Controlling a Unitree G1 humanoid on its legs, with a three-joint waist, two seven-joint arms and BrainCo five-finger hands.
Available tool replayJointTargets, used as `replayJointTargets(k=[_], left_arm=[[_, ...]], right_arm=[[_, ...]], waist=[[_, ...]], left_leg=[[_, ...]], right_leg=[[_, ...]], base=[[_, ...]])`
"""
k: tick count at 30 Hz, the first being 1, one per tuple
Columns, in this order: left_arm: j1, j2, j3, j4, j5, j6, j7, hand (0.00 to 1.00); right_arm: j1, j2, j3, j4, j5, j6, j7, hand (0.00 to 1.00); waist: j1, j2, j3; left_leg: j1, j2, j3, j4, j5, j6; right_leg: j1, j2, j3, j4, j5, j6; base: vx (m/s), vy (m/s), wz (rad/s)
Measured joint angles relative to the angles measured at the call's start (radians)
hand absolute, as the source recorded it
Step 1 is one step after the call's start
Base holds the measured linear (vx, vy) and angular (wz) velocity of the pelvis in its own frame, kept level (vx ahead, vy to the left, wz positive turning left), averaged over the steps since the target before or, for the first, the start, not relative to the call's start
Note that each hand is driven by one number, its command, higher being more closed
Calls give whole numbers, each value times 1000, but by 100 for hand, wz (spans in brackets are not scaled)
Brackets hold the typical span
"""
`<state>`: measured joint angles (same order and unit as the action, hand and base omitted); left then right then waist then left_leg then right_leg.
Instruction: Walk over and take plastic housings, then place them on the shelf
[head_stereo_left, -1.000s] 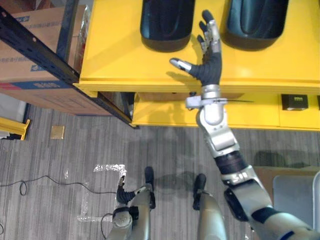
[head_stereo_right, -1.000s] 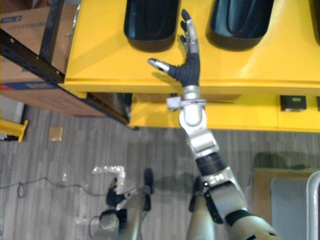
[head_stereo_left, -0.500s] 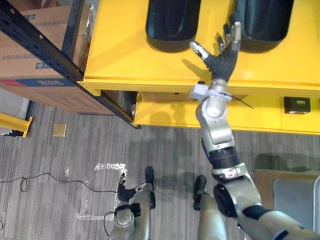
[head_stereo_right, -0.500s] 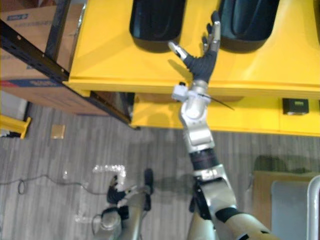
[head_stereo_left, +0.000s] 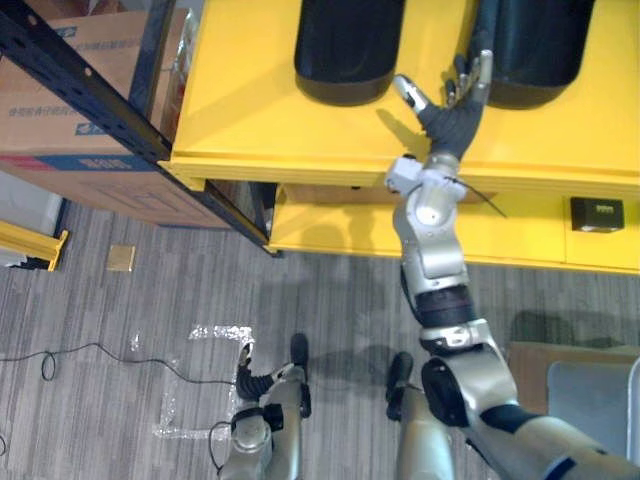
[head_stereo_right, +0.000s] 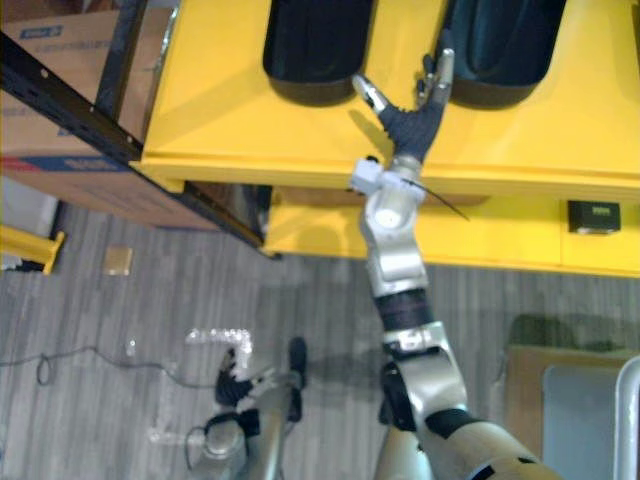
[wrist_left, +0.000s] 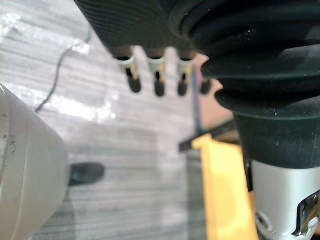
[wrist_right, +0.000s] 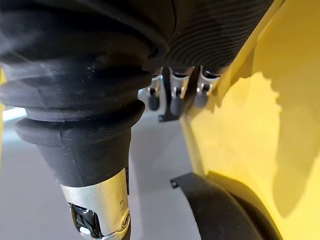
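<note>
Two black plastic housings are lying side by side on a yellow table (head_stereo_left: 250, 120): the left housing (head_stereo_left: 350, 45) and the right housing (head_stereo_left: 535, 50), well apart from each other. The right hand (head_stereo_left: 455, 118) is hovering over the table between them. It is holding nothing, its fingers (head_stereo_left: 482, 72) are pointing straight out and its thumb (head_stereo_left: 410, 92) is spreading wide toward the left housing. The fingertips are sitting at the near edge of the right housing; it is not clear whether they are touching it. The left hand (wrist_left: 158, 82) is hanging low over the grey striped floor (head_stereo_left: 150, 310) with relaxed, straight fingers, holding nothing. One small black box (head_stereo_left: 598, 212) is sitting on a lower yellow ledge (head_stereo_left: 520, 235). Cardboard boxes (head_stereo_left: 85, 90) are resting on a dark rack (head_stereo_left: 90, 95) to the left of the table. One small tan square (head_stereo_left: 121, 259) is lying on the floor.
</note>
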<state>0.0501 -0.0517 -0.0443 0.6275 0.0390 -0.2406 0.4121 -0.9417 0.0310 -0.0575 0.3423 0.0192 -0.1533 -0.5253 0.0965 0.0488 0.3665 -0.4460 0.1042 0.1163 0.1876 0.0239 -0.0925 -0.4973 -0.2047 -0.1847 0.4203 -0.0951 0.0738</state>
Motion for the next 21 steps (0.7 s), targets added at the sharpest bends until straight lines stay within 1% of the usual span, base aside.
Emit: replayJointTargets(k=[8,10,21], left_arm=[[0,-1,-1,-4,0,0,0,0],[0,-1,-1,-4,0,0,1,0],[0,-5,-2,-5,0,0,2,0]], right_arm=[[-2,1,-4,0,-19,3,-10,0],[-2,7,-20,0,-35,3,-22,0],[-2,23,-61,0,-44,13,-49,0]], waist=[[0,0,0],[0,0,0],[1,0,0]], left_leg=[[0,0,0,1,0,0],[0,0,0,2,0,0],[-8,1,-2,17,-2,0]], right_leg=[[0,-1,-1,1,0,0],[0,-1,-1,2,0,0],[0,-2,-4,4,-1,-1]], base=[[17,-2,0],[0,0,0],[0,0,0]])
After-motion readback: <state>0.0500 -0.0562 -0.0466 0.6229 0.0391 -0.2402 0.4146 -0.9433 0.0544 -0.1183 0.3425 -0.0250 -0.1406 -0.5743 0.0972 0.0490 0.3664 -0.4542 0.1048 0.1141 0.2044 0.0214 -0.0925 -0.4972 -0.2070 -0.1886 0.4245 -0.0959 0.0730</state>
